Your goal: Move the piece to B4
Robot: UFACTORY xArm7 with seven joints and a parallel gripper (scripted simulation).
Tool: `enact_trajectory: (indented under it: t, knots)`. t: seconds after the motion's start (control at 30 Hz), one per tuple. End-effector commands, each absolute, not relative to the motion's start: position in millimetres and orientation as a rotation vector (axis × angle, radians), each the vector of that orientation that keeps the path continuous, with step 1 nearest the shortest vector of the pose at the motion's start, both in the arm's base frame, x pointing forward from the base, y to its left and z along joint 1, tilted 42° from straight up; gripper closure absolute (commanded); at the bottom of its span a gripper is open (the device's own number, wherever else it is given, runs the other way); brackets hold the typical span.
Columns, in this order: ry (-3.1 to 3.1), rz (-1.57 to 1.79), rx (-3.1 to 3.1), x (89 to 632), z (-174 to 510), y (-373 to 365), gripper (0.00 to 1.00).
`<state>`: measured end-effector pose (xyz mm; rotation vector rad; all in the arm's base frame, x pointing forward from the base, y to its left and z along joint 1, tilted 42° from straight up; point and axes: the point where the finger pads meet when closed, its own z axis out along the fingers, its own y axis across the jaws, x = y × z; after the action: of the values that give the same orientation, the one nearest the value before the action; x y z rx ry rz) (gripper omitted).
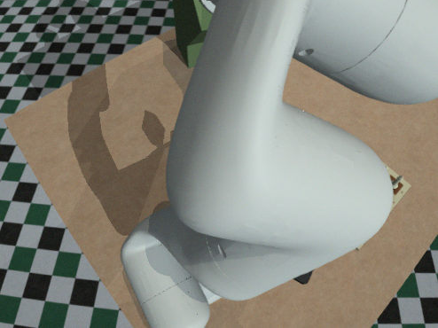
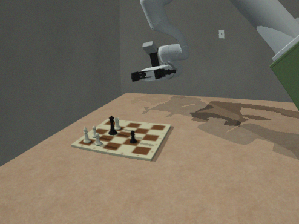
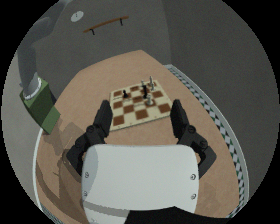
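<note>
End effector [image 2: 137, 75] spread wide, empty, hanging high above table [image 2: 212, 172], well apart from board [image 2: 151, 148]. Board sits toward far left corner of table, pieces [image 2: 112, 126] upright on it; square labels too small to read. Advice: descend vertically over B4 piece, straddle it, avoid brushing neighbours.

arm [image 2: 164, 17]: smooth white tubular links | gripper [image 2: 137, 75]: black fingers (white body w/ screws)
</note>
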<state>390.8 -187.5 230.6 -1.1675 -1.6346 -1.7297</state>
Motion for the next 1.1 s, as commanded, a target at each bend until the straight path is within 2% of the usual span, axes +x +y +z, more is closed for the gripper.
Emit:
enact_trajectory:
  t: [0.0,0.6,1.07]
  knots:
    - [-1.637,-1.73,-1.174,375,250,-183,0.0]
    - [-1.629,-1.73,-1.224,374,250,-177,0.0]
    - [-1.531,-1.72,-1.619,373,236,-139,0.0]
